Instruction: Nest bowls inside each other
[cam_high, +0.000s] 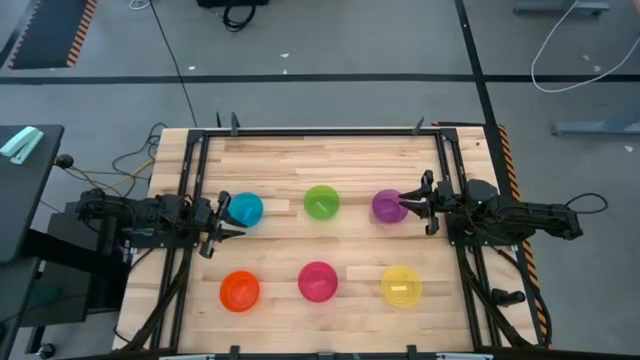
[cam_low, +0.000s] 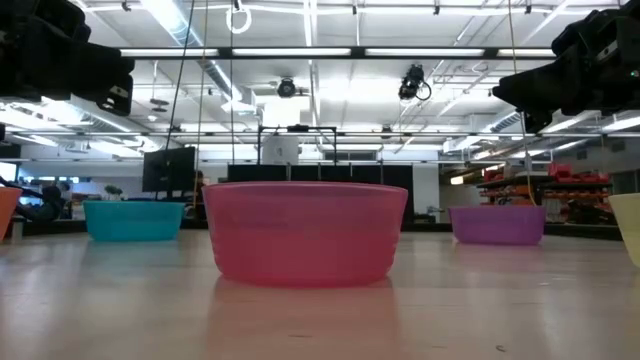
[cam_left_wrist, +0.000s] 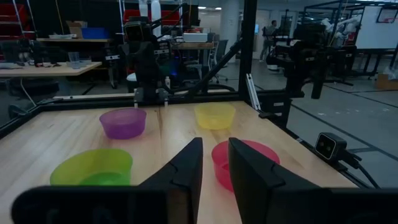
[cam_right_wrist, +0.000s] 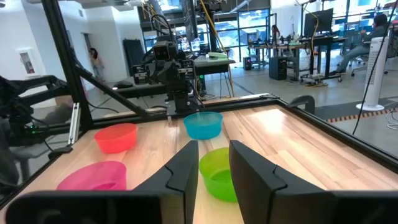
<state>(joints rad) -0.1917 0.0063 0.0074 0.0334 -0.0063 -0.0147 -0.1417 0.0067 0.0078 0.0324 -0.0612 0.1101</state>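
Note:
Six bowls stand upright on their bases on the wooden table, in two rows. In the far row are blue (cam_high: 245, 209), green (cam_high: 321, 202) and purple (cam_high: 389, 206). In the near row are orange (cam_high: 239, 291), magenta-pink (cam_high: 317, 281) and yellow (cam_high: 401, 286). My left gripper (cam_high: 224, 223) hovers just left of the blue bowl, part open and holding nothing. My right gripper (cam_high: 412, 206) hovers just right of the purple bowl, open and holding nothing. In the low view the pink bowl (cam_low: 303, 232) hides the green one.
A black metal frame (cam_high: 320, 131) runs along the table's edges, with rails on the left and right under the arms. Bare wood lies between the bowls and along the far side. Beyond the table are workshop benches, and a person (cam_right_wrist: 94, 59) stands far off.

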